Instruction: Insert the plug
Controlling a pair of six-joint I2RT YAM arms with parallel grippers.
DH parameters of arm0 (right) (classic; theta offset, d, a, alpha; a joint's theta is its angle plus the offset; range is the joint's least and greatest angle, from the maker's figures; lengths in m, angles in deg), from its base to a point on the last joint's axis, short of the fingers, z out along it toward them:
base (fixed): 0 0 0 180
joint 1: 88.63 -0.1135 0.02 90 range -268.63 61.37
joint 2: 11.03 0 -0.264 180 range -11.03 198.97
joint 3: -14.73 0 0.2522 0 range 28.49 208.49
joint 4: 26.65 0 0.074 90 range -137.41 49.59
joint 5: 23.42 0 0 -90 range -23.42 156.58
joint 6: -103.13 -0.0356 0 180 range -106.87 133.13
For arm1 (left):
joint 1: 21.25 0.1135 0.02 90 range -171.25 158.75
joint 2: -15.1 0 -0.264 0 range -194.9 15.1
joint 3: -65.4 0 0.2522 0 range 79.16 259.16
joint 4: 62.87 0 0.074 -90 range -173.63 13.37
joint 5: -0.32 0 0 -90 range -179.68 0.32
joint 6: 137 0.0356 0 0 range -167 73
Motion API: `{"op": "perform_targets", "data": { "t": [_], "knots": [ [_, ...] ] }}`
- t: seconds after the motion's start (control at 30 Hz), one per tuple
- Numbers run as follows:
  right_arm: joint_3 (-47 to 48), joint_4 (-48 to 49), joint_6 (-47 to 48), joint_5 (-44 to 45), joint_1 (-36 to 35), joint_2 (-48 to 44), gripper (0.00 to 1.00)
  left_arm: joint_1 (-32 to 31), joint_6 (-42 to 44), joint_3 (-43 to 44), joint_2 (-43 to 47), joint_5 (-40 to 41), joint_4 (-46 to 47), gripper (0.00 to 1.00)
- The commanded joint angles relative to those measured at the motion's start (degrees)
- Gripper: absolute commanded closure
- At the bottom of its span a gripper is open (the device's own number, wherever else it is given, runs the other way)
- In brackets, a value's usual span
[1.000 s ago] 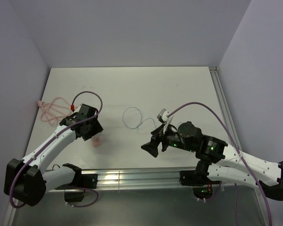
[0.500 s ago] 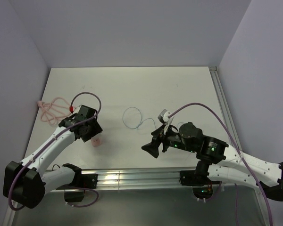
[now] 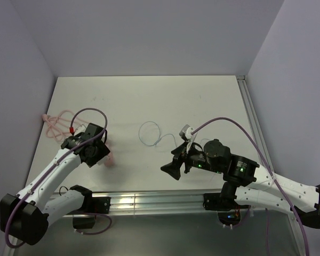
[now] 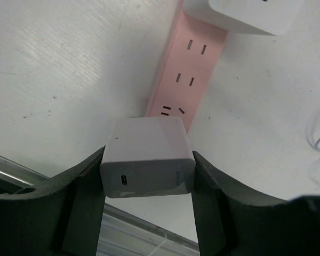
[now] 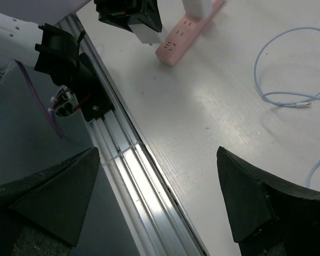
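The left claw (image 4: 148, 169) was pinched on a white charger block (image 4: 145, 146), one finger flat on each side, with the block's small slot-shaped port facing back toward the wrist camera. It hung just over the near end of the pink socket strip (image 4: 189, 64). Whether the block touched the strip I could not tell. A second white adapter (image 4: 250, 13) sat at the strip's far end.

The right claw (image 5: 158, 154) was spread wide with nothing between its fingers. The plug (image 5: 304, 105) lay loose on the table (image 3: 149, 101), a tiny pale tip on the end of the thin wire (image 3: 148, 133), which curled in a loop near the middle. In the right wrist view it sat up and to the right of the open gap, near the claw but not inside it.

To my eye the job had barely started. The block was held ready, but the plug had not been picked up, let alone pushed in. Grasping, lining up and seating it all remained.

The left arm reached forward from its base with its wrist tipped down over the strip. The right arm stretched in high from the right, its claw aimed toward the rail (image 5: 133, 176) at the table's near edge, short of the wire.
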Motion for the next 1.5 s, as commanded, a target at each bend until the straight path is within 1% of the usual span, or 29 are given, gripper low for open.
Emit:
{"op": "perform_targets", "data": {
  "t": [0.0, 0.03, 0.1, 0.17, 0.3, 0.47, 0.6, 0.7, 0.93, 0.97, 1.17, 1.37, 1.43, 1.47],
  "knots": [
    [0.0, 2.4, -0.4, -0.3, 0.3, -0.9, 0.03, 0.0, -4.9, 2.1, 1.0, 3.9, -2.4, 1.0],
    [-0.2, 2.5, -0.4, -0.4, 0.3, -1.1, 0.03, 0.0, -7.0, 2.6, 0.6, 4.7, -3.7, 1.0],
    [-0.3, 2.6, -0.5, -0.4, 0.3, -1.3, 0.03, 0.0, -8.4, 3.7, -0.4, 7.2, -6.5, 1.0],
    [-0.3, 2.6, -0.4, -0.4, 0.3, -1.4, 0.03, 0.1, -9.8, 4.3, -0.9, 7.6, -7.7, 1.0],
    [-0.3, 2.6, -0.4, -0.5, 0.3, -1.0, 0.03, 0.1, -12.8, 4.6, -4.9, 8.3, -11.3, 1.0],
    [-0.4, 2.8, -0.4, -0.6, 0.3, -1.2, 0.03, 0.4, -13.3, 2.2, -7.1, 6.6, -8.6, 1.0],
    [-0.4, 2.6, -0.5, -0.7, 0.3, -1.2, 0.03, 0.4, -13.2, 2.2, -9.3, 7.6, -7.7, 1.0],
    [-0.7, 2.8, -0.5, -0.7, 0.3, -1.3, 0.03, 0.4, -12.3, 2.1, -10.6, 6.8, -6.1, 1.0],
    [-0.6, 2.9, -0.4, -0.5, 0.3, -0.6, 0.03, 0.4, -8.6, 1.9, -14.9, 1.9, -0.5, 1.0],
    [-0.5, 3.0, -0.4, -0.4, 0.3, -0.5, 0.03, 0.4, -7.9, 2.2, -14.5, 0.4, 1.5, 1.0],
    [-0.6, 3.3, -0.3, -0.3, 0.3, 0.3, 0.03, 0.3, -5.2, 4.2, -13.2, -4.4, 4.6, 1.0],
    [-0.3, 3.3, -0.2, -0.3, 0.3, 0.7, 0.03, 0.4, -6.6, 4.0, -10.5, -6.1, 2.4, 1.0],
    [-0.2, 3.0, -0.2, -0.3, 0.3, 0.7, 0.03, 0.4, -7.7, 4.3, -9.3, -4.6, 1.0, 1.0],
    [-0.1, 2.8, -0.3, -0.2, 0.3, 0.7, 0.03, 0.4, -8.5, 5.0, -7.6, -3.8, -1.7, 1.0]
  ]
}}
